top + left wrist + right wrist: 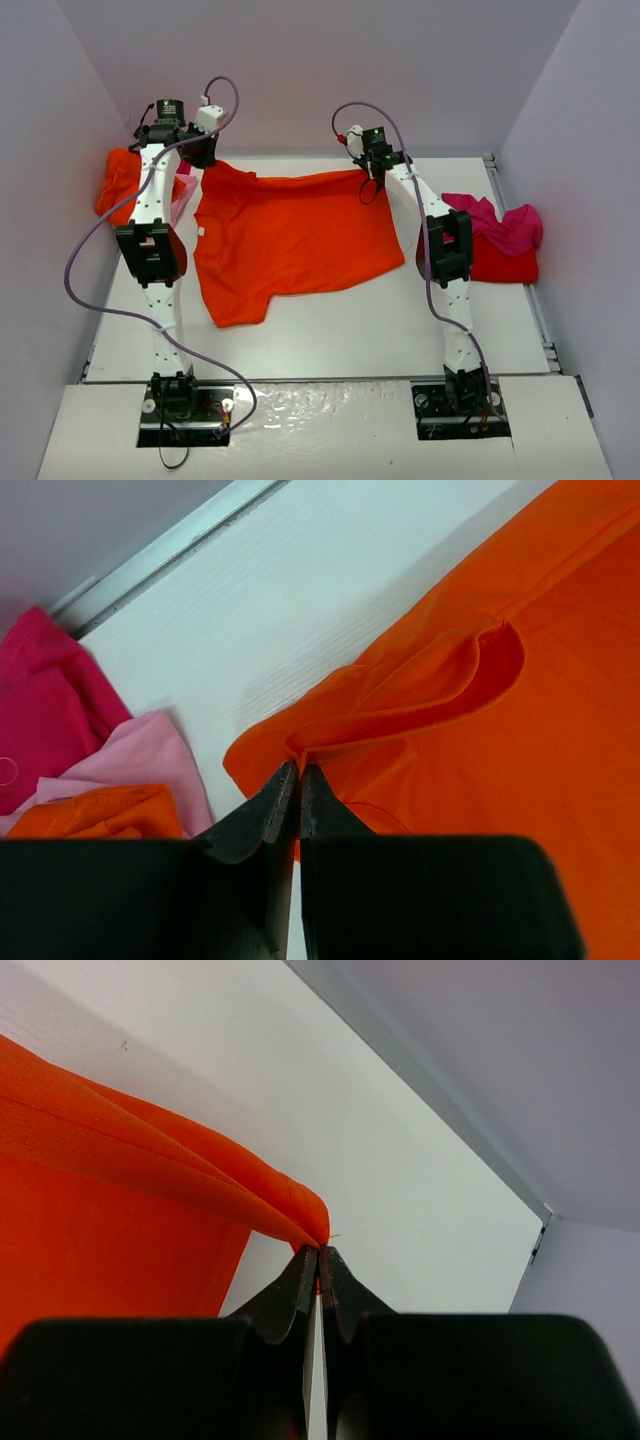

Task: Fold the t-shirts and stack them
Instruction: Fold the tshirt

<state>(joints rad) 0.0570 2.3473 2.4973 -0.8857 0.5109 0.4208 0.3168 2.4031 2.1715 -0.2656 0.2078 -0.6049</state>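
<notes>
A bright orange t-shirt lies spread over the middle of the white table, one sleeve toward the near left. My left gripper is shut on its far-left edge; in the left wrist view the tips pinch a fold of orange cloth at the far sleeve. My right gripper is shut on the far-right corner. In the right wrist view the tips clamp the bunched orange hem, lifted slightly off the table.
At the far left lies a heap of orange, pale pink and magenta shirts. At the right edge a magenta shirt is crumpled on a red one. Walls enclose three sides, with a metal rail along the far edge.
</notes>
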